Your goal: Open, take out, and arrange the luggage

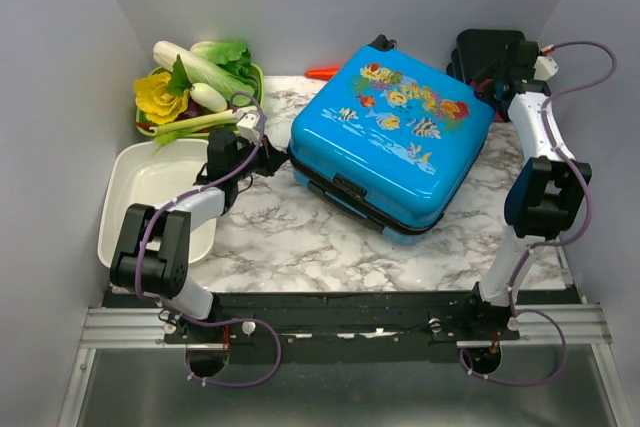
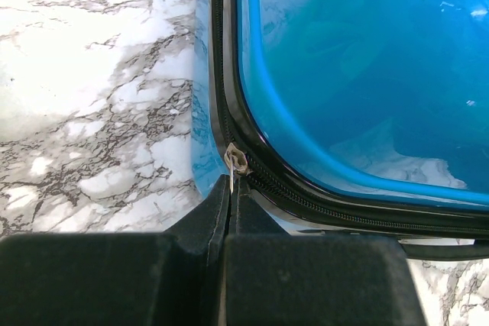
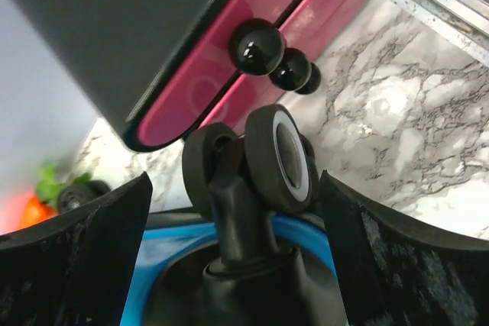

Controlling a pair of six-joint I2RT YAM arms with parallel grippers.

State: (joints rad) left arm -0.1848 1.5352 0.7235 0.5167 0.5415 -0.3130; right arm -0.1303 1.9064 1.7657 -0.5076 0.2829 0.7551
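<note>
The luggage (image 1: 390,142), a bright-blue hard-shell suitcase with fish prints and black trim, lies flat and closed on the marble table. My left gripper (image 1: 272,157) is at its left corner, shut on the metal zipper pull (image 2: 235,164) at the black zipper track (image 2: 359,208). My right gripper (image 1: 497,87) is at the suitcase's far right corner, open, its fingers (image 3: 76,250) on either side of a black caster wheel (image 3: 263,159) without touching it.
A black box with pink drawers (image 3: 229,43) stands just behind the wheel, also in the top view (image 1: 490,52). A white tub (image 1: 155,202) sits at the left, a bowl of toy vegetables (image 1: 195,87) behind it. An orange item (image 1: 322,73) lies behind the suitcase.
</note>
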